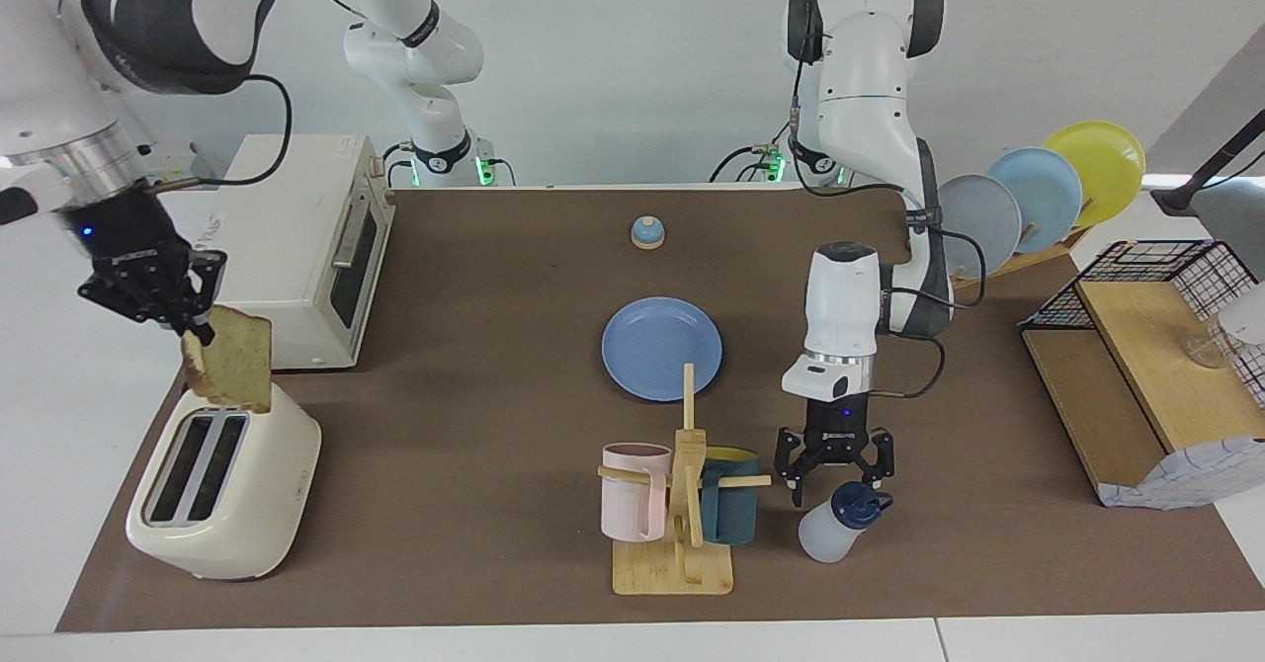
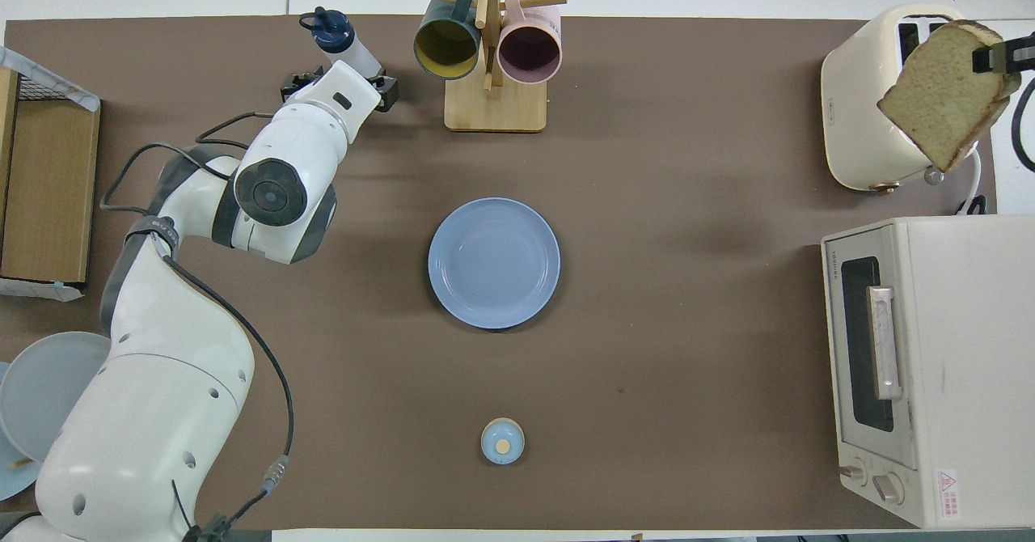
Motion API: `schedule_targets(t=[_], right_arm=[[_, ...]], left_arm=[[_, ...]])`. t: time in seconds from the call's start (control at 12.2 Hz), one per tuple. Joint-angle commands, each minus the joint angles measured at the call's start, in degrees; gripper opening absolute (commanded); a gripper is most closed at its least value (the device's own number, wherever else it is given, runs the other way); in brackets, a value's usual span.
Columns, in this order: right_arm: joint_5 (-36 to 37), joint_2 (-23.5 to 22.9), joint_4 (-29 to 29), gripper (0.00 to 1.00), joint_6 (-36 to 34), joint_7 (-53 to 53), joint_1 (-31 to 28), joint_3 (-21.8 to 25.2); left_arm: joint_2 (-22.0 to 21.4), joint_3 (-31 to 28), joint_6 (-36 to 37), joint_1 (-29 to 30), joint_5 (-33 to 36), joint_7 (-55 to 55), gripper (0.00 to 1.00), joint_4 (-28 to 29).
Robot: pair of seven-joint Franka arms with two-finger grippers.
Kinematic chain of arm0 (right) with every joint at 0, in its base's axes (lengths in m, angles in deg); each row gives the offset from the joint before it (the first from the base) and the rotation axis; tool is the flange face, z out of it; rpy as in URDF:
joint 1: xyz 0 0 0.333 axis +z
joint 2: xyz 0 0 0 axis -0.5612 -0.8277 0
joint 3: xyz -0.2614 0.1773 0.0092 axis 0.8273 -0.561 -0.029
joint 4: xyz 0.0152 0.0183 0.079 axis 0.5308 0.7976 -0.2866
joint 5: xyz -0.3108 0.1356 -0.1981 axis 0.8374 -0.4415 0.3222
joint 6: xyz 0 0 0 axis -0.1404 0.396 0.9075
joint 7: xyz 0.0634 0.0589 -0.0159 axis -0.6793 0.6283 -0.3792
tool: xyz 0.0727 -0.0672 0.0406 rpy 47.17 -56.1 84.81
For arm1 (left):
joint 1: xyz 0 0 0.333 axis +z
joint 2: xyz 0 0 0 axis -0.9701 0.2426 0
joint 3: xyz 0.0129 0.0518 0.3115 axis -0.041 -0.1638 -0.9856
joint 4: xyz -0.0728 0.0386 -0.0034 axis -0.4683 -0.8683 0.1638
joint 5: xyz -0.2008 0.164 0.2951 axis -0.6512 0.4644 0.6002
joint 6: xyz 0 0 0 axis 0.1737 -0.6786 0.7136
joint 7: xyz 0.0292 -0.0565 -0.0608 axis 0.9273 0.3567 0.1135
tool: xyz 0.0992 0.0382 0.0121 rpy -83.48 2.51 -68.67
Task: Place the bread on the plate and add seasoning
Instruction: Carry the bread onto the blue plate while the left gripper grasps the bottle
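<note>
A square slice of toast with a pale yellow-green crumb and a brown crust hangs clear above the slots of a cream two-slot toaster at the right arm's end of the table, pinched by one upper corner between the pressed-together fingertips of the right gripper; in the overhead view the slice tilts over the toaster's edge. The round, flat medium-blue plate lies bare near the middle of the brown table mat, well apart from the lifted slice. The left gripper, jaws spread wide and holding nothing, hangs low just on the robots' side of a small translucent white plastic bottle with a dark navy-blue cap, which stands beside a wooden mug tree carrying a pink mug and a dark teal mug; whether a fingertip touches the cap cannot be told. A small blue-domed bell with a tan base sits nearer to the robots than the plate. A white toaster oven stands just nearer to the robots than the toaster, and grey-blue, light-blue and yellow plates stand upright in a rack at the left arm's end.
</note>
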Motion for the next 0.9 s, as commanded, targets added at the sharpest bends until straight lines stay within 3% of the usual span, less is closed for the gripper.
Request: schedule_targets(t=[0.0,0.16,0.33,0.57,0.73,0.82], right_arm=[[1.45,1.51,0.34,0.00,-6.23,-3.64,2.74,-0.68],[1.71,3.79,4.18,0.00,-7.67,-13.17,11.24,-0.86],[1.28,6.08,10.42,0.00,0.46,-32.85,19.59,-1.03],[-4.14,5.66,18.07,0.00,12.34,-36.27,24.64,-1.03],[-6.72,3.38,23.69,0.00,24.53,-39.32,28.57,-1.03],[-6.72,0.76,25.02,0.00,30.77,-43.26,31.12,-1.03]], left_arm=[[1.63,1.21,1.68,2.03,1.00,0.81,1.00,-2.97],[3.55,1.65,3.34,2.74,0.82,0.63,1.00,-6.47],[6.36,2.09,2.92,2.75,0.30,0.02,1.00,-7.97],[7.52,6.29,3.53,7.12,0.38,0.54,1.00,-11.40],[7.52,6.66,3.53,7.32,0.38,0.63,0.97,-11.50],[7.43,6.66,3.53,7.14,0.30,0.63,0.56,-11.32]])
